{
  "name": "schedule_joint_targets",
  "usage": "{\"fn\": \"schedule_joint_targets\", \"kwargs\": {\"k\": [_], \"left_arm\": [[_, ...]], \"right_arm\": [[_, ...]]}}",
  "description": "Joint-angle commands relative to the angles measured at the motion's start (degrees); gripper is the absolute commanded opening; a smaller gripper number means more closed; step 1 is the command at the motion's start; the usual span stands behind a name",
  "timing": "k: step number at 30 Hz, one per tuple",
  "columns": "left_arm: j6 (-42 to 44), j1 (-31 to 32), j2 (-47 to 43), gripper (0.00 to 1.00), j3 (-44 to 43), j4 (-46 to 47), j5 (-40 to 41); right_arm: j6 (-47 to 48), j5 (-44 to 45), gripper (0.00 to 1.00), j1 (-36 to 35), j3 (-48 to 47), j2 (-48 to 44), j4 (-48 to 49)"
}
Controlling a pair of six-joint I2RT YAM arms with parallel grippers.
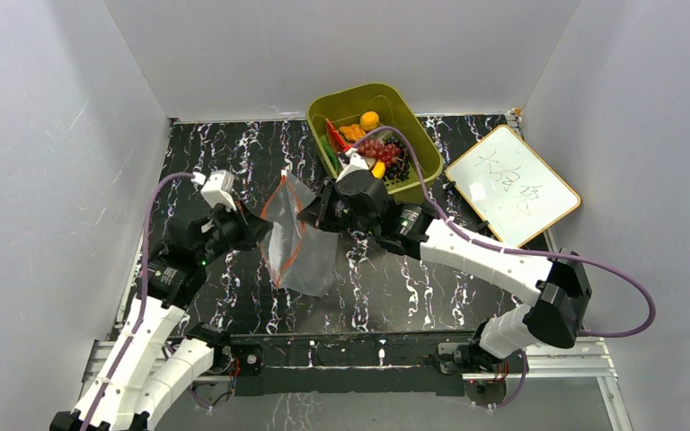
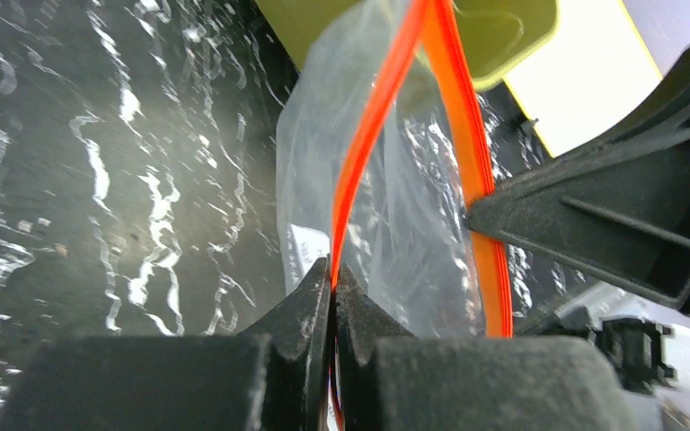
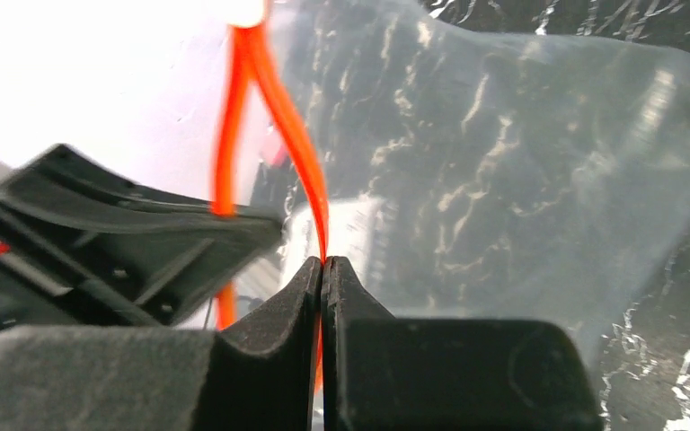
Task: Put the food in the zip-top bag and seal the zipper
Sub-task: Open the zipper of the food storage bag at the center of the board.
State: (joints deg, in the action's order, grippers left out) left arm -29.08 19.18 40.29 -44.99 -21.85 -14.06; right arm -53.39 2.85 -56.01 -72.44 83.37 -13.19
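White walls box in a black marbled table (image 1: 234,162). The olive basket (image 1: 350,93) sits at its far edge, with the food (image 1: 379,145) inside it. Just left of the basket and nearer the bases, the zip-top bag (image 1: 310,256) is held between both arms. The left gripper (image 2: 332,269), forearm raised, is clenched on one side of the zipper (image 2: 373,126). The right gripper (image 3: 323,262), arm stretched out beside the basket, pinches the other side, and the mouth is parted.

whiteboard (image 1: 512,186): black handwriting, centre right, looks like Chinese characters, can't read it
zip-top bag (image 2: 413,233): white printed patch (image 2: 310,241), way too blurry
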Motion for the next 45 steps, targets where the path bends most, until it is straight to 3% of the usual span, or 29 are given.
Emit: {"fn": "schedule_joint_targets", "kwargs": {"k": [1,6,14,16,21,27,31,37,45], "left_arm": [[9.4,-0.4,-1.7,0.0,-7.9,-2.9,11.4],[17.1,-0.4,-1.6,0.0,-14.7,-2.5,20.6],[17.1,-0.4,0.2,0.0,-8.3,-2.2,16.5],[15.5,-0.3,0.8,0.0,-6.3,-2.7,14.8],[12.9,-0.3,-0.2,0.0,-2.4,-1.4,12.1],[13.5,-0.4,-1.3,0.0,-0.7,1.5,6.8],[15.4,-0.2,-1.4,0.0,0.8,2.3,9.1],[17.7,-0.4,-1.6,0.0,3.4,4.2,12.1],[18.5,-0.4,-3.8,0.0,4.2,4.5,13.7]], "right_arm": [[3.4,8.7,0.0,-0.2,-2.1,-3.8,-3.3],[3.1,13.7,0.0,-0.2,-0.4,-3.6,-6.9],[2.5,7.2,0.0,-0.2,3.1,-2.1,-0.4],[1.6,6.9,0.06,-0.2,1.8,-0.9,-0.9],[1.4,3.9,0.36,-0.2,-1.7,2.1,-2.4],[1.9,3.4,0.46,-0.2,-5.3,2.9,-5.5],[7.3,8.9,0.56,-0.2,-8.4,1.6,-10.2],[26.2,16.9,0.62,0.6,-12.6,1.0,-17.2],[36.9,9.8,0.63,10.8,-15.9,2.3,-17.8]]}}
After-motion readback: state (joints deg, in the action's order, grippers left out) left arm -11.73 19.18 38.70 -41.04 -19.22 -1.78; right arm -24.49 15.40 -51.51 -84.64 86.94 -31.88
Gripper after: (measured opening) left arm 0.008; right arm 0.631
